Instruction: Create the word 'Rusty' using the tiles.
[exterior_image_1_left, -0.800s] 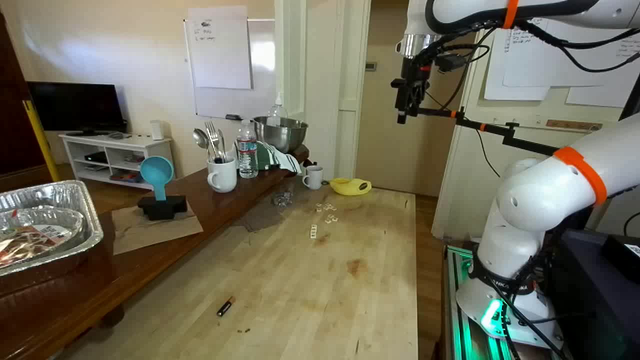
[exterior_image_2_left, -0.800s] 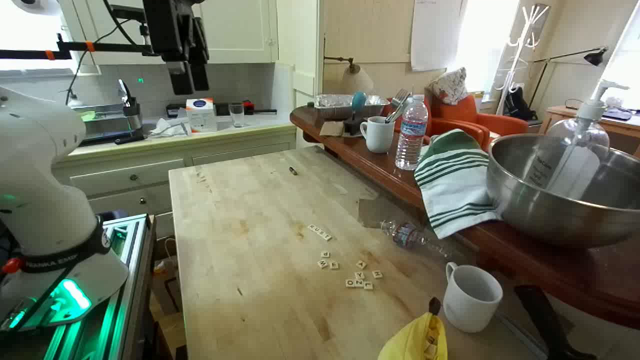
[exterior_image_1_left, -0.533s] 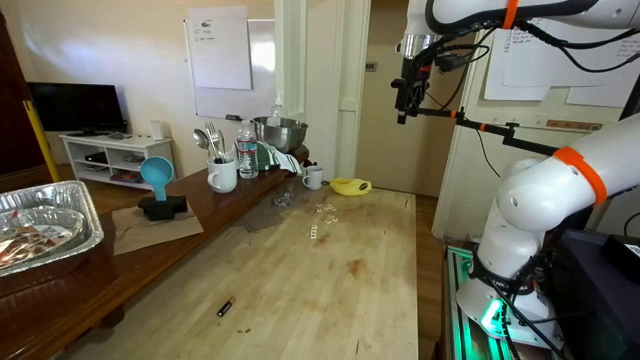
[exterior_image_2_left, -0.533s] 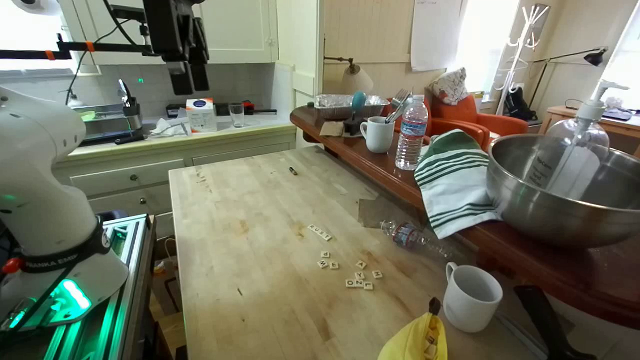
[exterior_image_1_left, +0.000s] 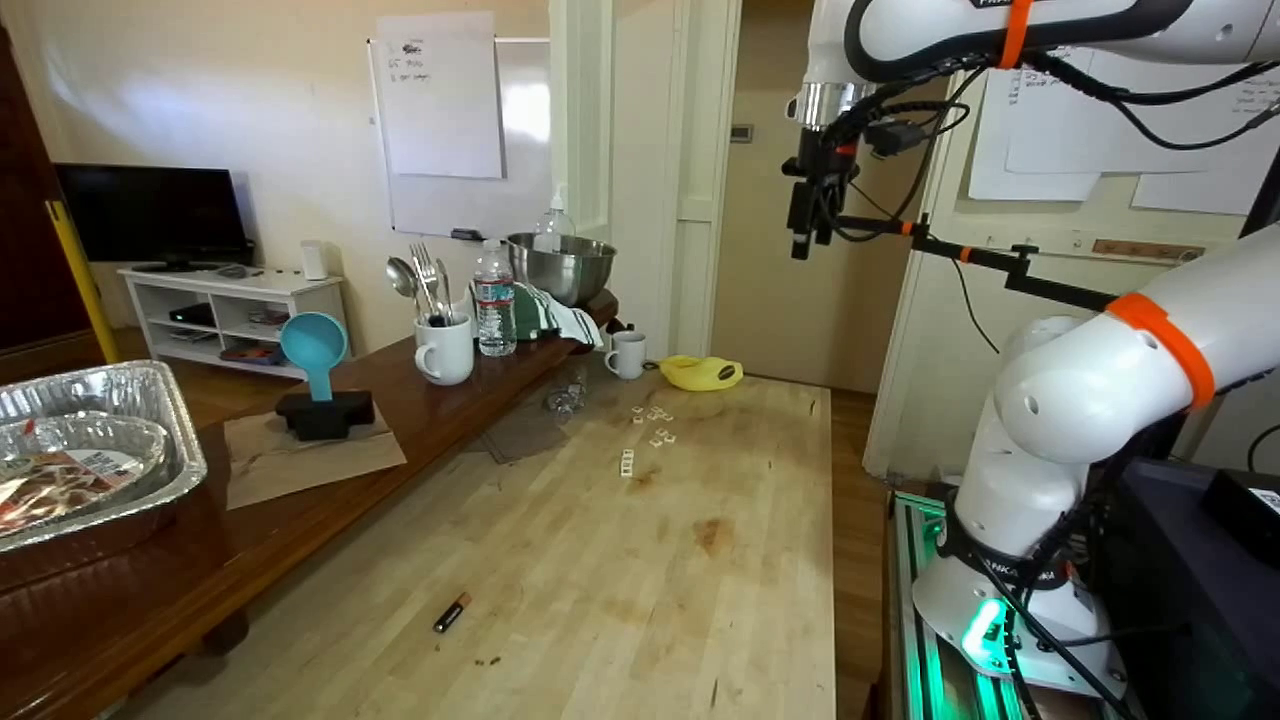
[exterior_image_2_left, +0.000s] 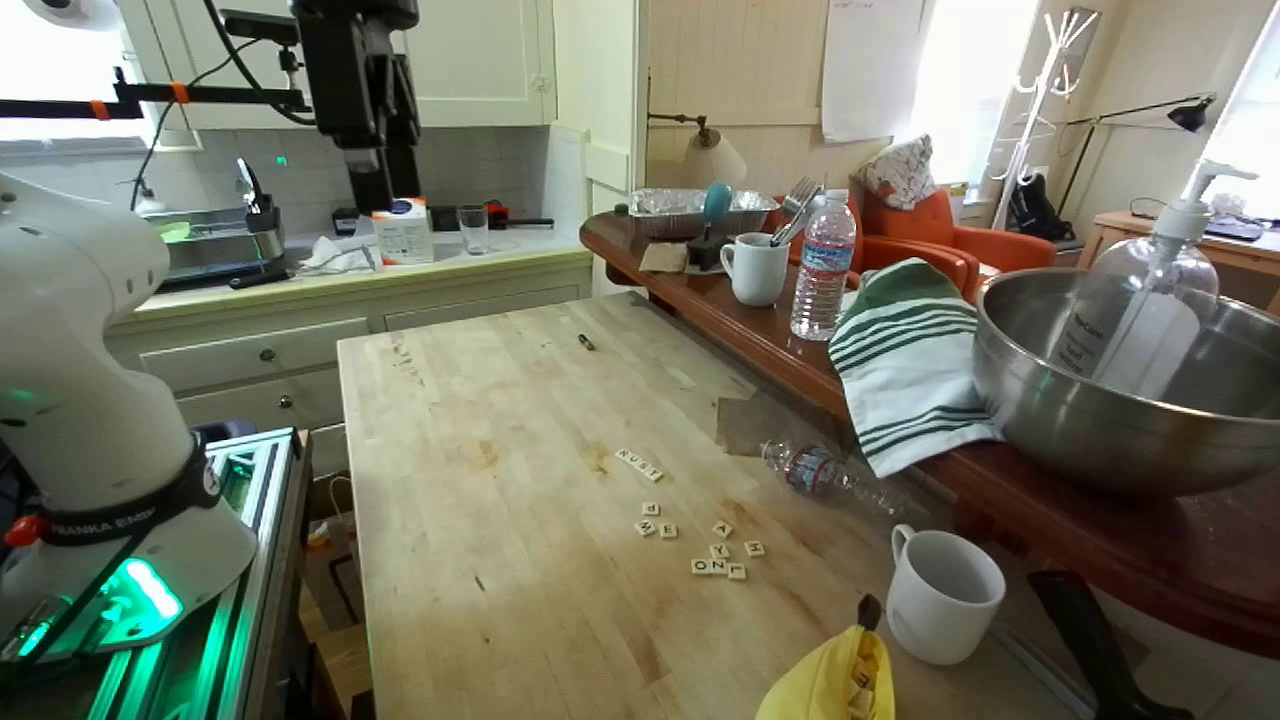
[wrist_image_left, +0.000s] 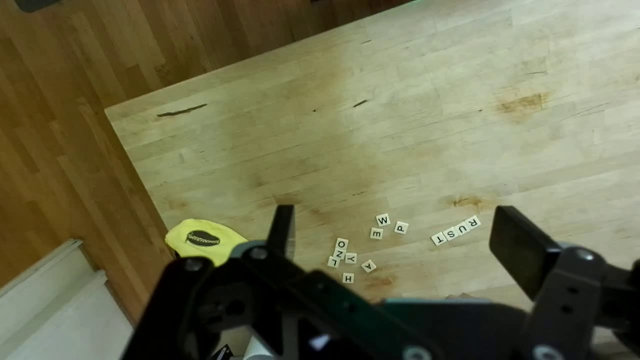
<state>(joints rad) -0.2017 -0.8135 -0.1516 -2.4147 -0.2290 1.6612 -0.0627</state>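
Pale letter tiles lie flat on the wooden table. R, U, S and T form a slanted touching row (wrist_image_left: 451, 233), also seen in both exterior views (exterior_image_1_left: 627, 463) (exterior_image_2_left: 639, 464). The Y tile (wrist_image_left: 351, 258) lies beside the N or Z tile (wrist_image_left: 339, 254), with O (wrist_image_left: 341, 243) and L (wrist_image_left: 334, 262) close by; Y also shows in an exterior view (exterior_image_2_left: 719, 551). A (wrist_image_left: 368, 266) and H (wrist_image_left: 348, 278) lie apart. W (wrist_image_left: 383, 220), E (wrist_image_left: 376, 233) and P (wrist_image_left: 401, 227) form another group. My gripper (wrist_image_left: 395, 209) is open, empty and high above the table (exterior_image_1_left: 808, 248) (exterior_image_2_left: 388, 200).
A yellow banana-shaped pouch (exterior_image_2_left: 830, 680) and a white mug (exterior_image_2_left: 945, 600) stand past the tiles. A clear crumpled bottle (exterior_image_2_left: 815, 468) lies below the raised brown counter (exterior_image_2_left: 710, 310), which bears a steel bowl (exterior_image_2_left: 1120, 440). A battery (exterior_image_1_left: 451, 612) lies at the table's other end.
My gripper has moved down slightly and tilted a little. The tiles have not moved.
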